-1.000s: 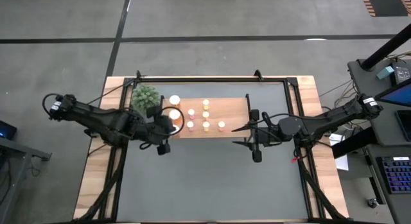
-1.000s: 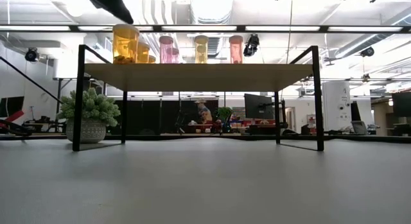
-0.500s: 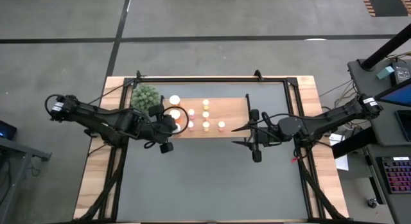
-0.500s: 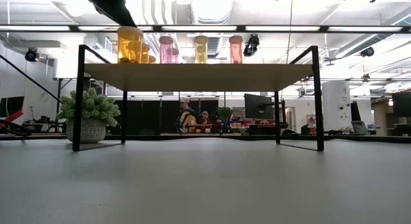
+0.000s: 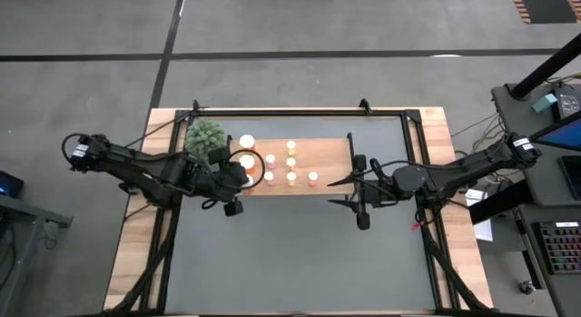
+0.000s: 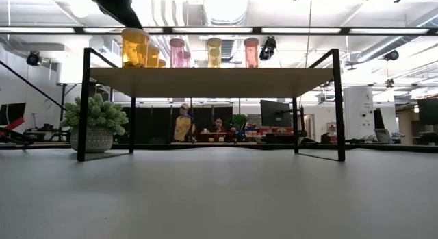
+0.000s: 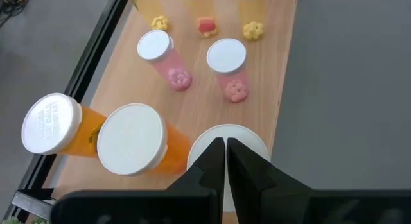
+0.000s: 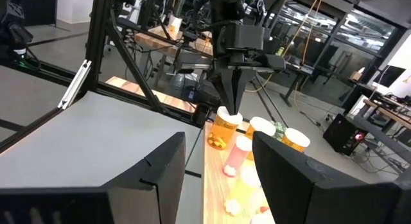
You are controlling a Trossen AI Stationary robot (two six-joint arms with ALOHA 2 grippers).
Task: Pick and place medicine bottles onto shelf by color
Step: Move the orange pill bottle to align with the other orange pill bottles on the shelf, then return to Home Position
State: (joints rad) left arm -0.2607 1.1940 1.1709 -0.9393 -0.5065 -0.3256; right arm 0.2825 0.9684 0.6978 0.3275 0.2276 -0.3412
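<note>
The light-wood shelf (image 5: 327,158) stands at the table's far middle, bottles upright on it. Three orange bottles stand at its left end: two (image 7: 131,137) (image 7: 51,124) beside my left gripper and one (image 6: 135,47) under it. Smaller pink (image 7: 226,57) and yellow (image 5: 291,146) bottles stand further right. My left gripper (image 7: 225,146) is shut, pointing down over the shelf's near left corner (image 5: 238,179). My right gripper (image 5: 349,194) is open and empty, off the shelf's near right corner. My left gripper's shut fingertips (image 8: 230,107) meet the white cap (image 7: 239,135) of the nearest orange bottle from above, pointing down. The bottle stands upright on the shelf's near left corner. Whether the tips press on the cap or only stand on it, I cannot tell.
A green spiky plant in a pot (image 5: 205,135) stands on the table at the shelf's far left corner, also in the low view (image 6: 96,119). Dark grey table (image 5: 290,253) lies bare in front of the shelf. People show in the room behind (image 6: 182,126).
My left gripper, fingers shut, has gone a little toward the table's right over the shelf's near left corner, then eased back slightly. The orange bottle under it has shifted a little right and back, staying upright.
</note>
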